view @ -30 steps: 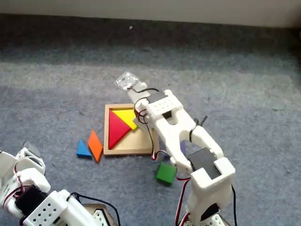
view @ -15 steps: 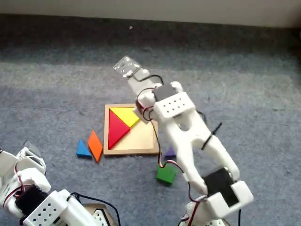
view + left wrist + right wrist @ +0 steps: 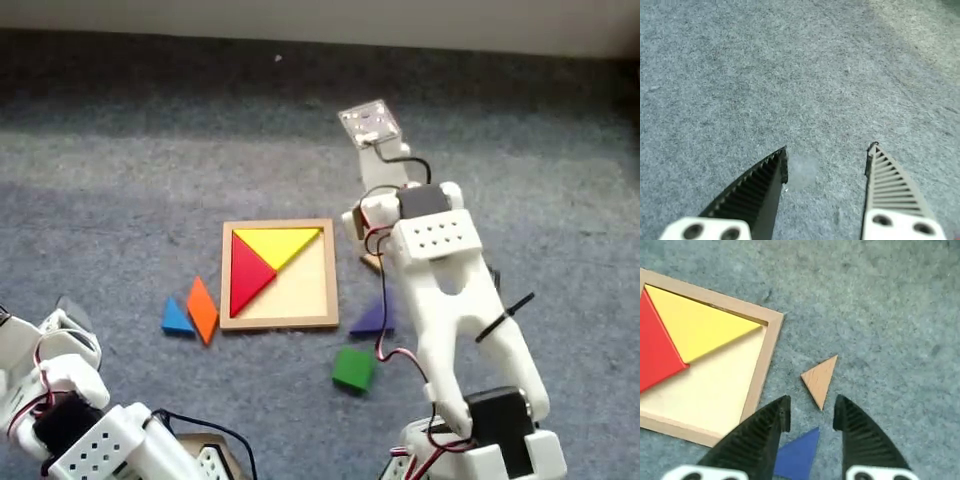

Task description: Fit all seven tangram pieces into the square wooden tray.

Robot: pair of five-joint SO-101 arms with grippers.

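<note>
The square wooden tray (image 3: 330, 275) (image 3: 771, 337) holds a yellow triangle (image 3: 280, 244) (image 3: 695, 322) along its far edge and a red triangle (image 3: 247, 273) (image 3: 655, 352) against its left side. My right gripper (image 3: 811, 412) is open and empty, hovering to the right of the tray over a small wooden triangle (image 3: 820, 380) (image 3: 372, 262) and a dark blue triangle (image 3: 797, 455) (image 3: 373, 318). A green square (image 3: 353, 368) lies in front of the tray. A light blue triangle (image 3: 177, 317) and an orange parallelogram (image 3: 203, 309) lie to its left. My left gripper (image 3: 828, 155) is open over bare carpet.
Everything rests on grey carpet (image 3: 520, 170). The right arm (image 3: 440, 260) stretches from the front edge to just right of the tray. The left arm (image 3: 55, 390) sits folded at the front left corner.
The right arm has swung from over the tray to its right side. The yellow triangle, earlier under the gripper, now lies flat and uncovered in the tray. The dark blue triangle has come into sight.
</note>
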